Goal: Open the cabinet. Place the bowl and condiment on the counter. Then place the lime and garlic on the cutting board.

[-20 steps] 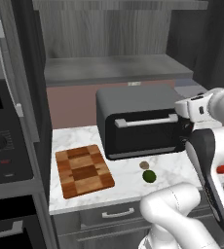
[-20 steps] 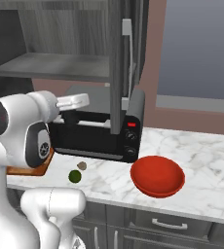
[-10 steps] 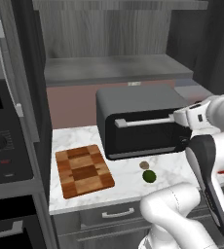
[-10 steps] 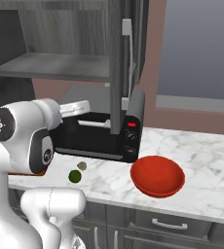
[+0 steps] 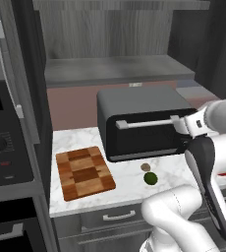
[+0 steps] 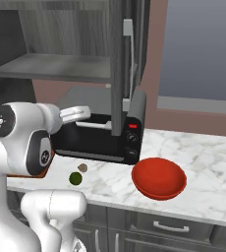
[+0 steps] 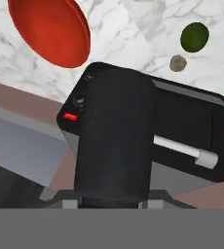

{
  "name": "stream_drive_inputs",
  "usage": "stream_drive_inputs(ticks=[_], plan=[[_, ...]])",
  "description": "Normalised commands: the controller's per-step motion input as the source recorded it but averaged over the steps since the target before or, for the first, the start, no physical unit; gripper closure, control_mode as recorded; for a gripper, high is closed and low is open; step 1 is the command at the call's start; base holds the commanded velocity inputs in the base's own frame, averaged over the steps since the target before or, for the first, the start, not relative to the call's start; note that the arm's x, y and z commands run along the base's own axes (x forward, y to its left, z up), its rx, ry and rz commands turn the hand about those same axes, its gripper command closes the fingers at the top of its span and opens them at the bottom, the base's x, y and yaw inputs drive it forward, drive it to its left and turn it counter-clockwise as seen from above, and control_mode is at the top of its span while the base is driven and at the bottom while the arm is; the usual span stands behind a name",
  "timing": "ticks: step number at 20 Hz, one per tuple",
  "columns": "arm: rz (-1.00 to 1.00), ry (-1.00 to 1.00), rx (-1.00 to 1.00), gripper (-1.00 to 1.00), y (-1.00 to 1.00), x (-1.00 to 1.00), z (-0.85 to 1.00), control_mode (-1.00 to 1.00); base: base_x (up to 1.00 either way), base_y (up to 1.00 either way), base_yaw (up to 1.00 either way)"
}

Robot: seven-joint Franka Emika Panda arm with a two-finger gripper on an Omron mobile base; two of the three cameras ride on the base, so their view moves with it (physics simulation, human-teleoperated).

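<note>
Holding the condiment [image 7: 115, 133] pinched in our gripper [image 7: 113, 197] in front of the toaster oven [image 5: 142, 128], we see the bowl [image 6: 158, 177] on the counter [image 6: 208, 167]; lime [image 5: 151, 178] and garlic [image 5: 145, 167] lie right of the cutting board [image 5: 84, 172].

cabinet [image 5: 110, 34] open, lower shelf bare | cutting board [image 5: 84, 172] on counter [image 5: 125, 184], left of toaster oven [image 5: 144, 123] | garlic [image 5: 145, 167] and lime [image 5: 151, 178] just beside each other, before oven | arm at right

The pincer [image 7: 112, 202] grips a dark shaker [image 7: 115, 141], arm raised and bent.
</note>
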Motion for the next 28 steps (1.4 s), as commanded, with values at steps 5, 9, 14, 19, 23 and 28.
stream_drive_inputs(ticks=[5,9,14,19,23,28], plan=[[0.00,0.03,-0.03,1.00,0.00,0.00,-0.39,-1.00,0.00,0.00,0.00],[0.00,0.00,-0.03,1.00,0.00,0.00,-0.38,-1.00,0.00,0.00,0.00],[0.00,0.00,-0.03,1.00,-0.01,0.00,-0.40,-1.00,0.00,0.00,0.00],[0.00,0.00,-0.03,1.00,-0.05,0.00,-0.46,-1.00,0.00,0.00,0.00],[0.00,0.00,-0.04,1.00,-0.13,0.00,-0.49,-1.00,0.00,0.00,0.00],[0.00,0.00,-0.02,1.00,-0.21,0.00,-0.48,-1.00,0.00,0.00,0.00]])
